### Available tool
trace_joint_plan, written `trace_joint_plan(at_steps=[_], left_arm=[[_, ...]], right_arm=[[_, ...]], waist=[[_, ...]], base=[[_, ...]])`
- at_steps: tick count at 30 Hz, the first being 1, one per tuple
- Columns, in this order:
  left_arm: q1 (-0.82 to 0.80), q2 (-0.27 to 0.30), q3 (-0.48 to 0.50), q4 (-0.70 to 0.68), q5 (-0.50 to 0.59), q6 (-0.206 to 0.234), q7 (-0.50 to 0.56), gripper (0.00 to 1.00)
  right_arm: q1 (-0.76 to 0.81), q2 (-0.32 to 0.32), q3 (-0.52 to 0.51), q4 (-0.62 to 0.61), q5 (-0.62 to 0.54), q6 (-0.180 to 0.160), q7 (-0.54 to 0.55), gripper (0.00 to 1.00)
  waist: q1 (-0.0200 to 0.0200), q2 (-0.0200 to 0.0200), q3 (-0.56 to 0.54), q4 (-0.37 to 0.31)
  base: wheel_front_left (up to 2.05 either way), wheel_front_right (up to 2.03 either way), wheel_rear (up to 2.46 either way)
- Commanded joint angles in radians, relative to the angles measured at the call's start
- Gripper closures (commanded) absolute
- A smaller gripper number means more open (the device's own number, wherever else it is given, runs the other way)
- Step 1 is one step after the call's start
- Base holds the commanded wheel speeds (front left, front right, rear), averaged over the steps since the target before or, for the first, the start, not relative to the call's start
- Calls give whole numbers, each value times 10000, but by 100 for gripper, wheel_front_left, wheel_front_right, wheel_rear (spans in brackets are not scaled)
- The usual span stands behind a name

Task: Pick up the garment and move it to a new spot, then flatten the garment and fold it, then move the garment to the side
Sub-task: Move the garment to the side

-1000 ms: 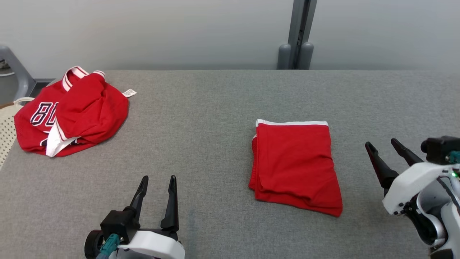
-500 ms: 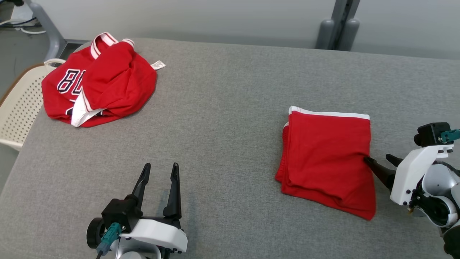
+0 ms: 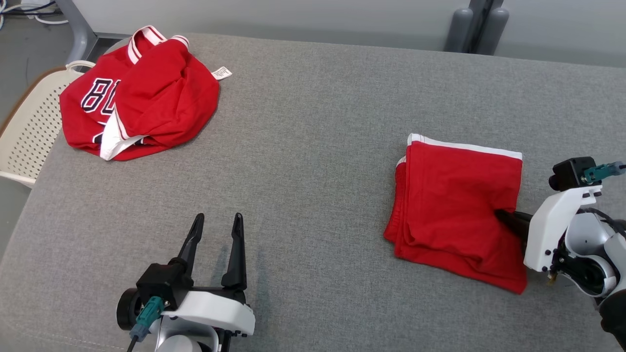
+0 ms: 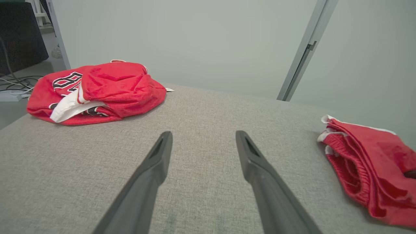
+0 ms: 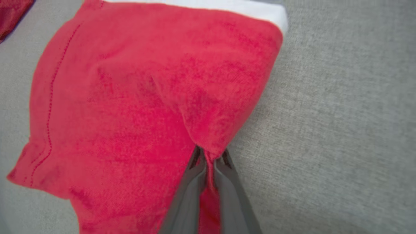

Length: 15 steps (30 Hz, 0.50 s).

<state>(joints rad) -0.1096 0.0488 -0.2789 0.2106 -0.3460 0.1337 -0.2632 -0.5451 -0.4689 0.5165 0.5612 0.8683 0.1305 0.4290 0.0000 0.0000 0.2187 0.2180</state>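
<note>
Jaws of the right gripper (image 5: 209,156) are seen closed narrow on a pinch of red cloth, gathered to a peak at the right-hand edge of the folded garment (image 5: 130,97); how many layers are caught cannot be told. In the head view the right gripper (image 3: 506,217) is pressed in from the right, its fingertips buried in the folded garment (image 3: 455,205), which is lying as a neat rectangle on the right part of the grey table (image 3: 313,122), white band (image 3: 464,145) at the far edge. Jaws of the left gripper (image 3: 216,227) are held wide with nothing between them, low over bare table at the near left, well apart from the cloth. A crumpled jersey (image 3: 137,93) is left at the far left corner, untouched. Folding is judged done; the last step, moving the garment to the side, is judged in hand, with the grip just made. A low drag or shallow lift is called for next, since a one-sided pinch may let the lower layers be pulled open.
</note>
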Motion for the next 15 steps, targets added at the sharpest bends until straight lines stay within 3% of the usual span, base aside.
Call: trace_joint_plan(at_steps=[1, 15], left_arm=[[-198, 36, 24, -43, -43, 71, -20, 0], [-540, 37, -162, -167, 251, -120, -20, 0]], right_arm=[[-156, -166, 49, 67, 74, 4, -129, 100], [-1370, -1307, 1071, 281, -31, 4, -561, 100]], waist=[[0, 0, 32, -51], [0, 0, 491, -1290]], base=[[0, 0, 0], [0, 0, 0]])
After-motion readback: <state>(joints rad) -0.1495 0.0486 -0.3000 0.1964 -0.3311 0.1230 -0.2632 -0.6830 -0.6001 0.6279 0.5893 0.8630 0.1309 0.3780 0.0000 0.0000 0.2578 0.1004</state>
